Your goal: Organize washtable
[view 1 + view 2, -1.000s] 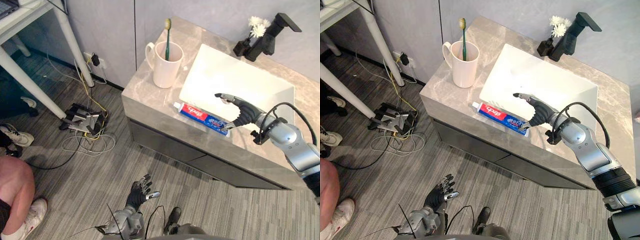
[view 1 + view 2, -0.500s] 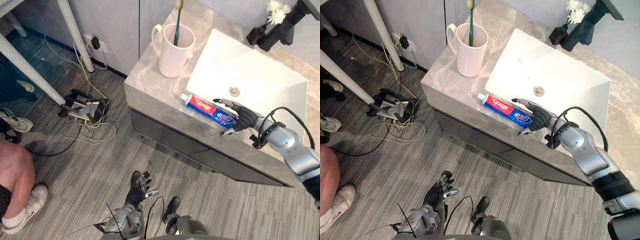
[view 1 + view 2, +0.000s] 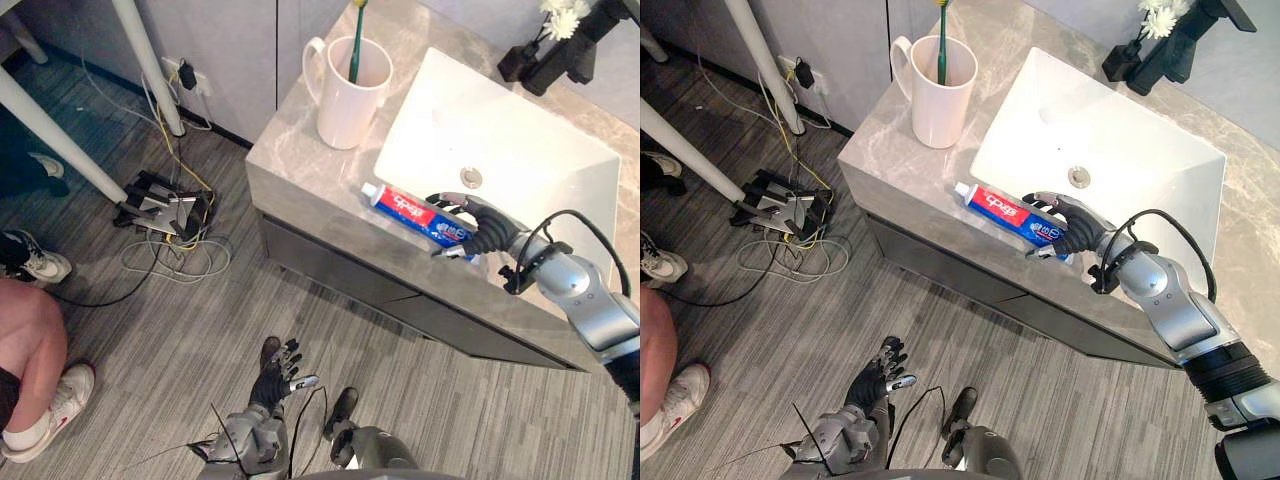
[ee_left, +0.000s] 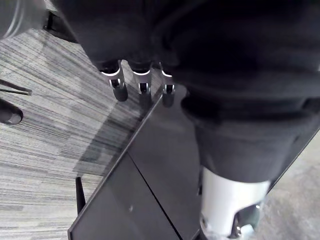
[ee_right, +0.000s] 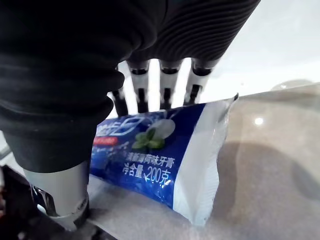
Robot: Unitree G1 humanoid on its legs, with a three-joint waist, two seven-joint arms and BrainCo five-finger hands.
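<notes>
Lying flat on the worktop (image 3: 300, 170) just beside the white basin (image 3: 500, 140), the toothpaste tube (image 3: 410, 210) runs along the front edge. Its cap end points toward the mug (image 3: 345, 100) holding a toothbrush (image 3: 356, 45). The right hand (image 3: 485, 228) grasps the crimped end, fingers and thumb curled round it. The left hand (image 3: 272, 378) hangs over the floor, fingers relaxed.

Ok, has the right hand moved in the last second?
Yes. The right hand has lowered a little at the front edge of the counter, and its fingers now curl round the flat end of the toothpaste tube.
</notes>
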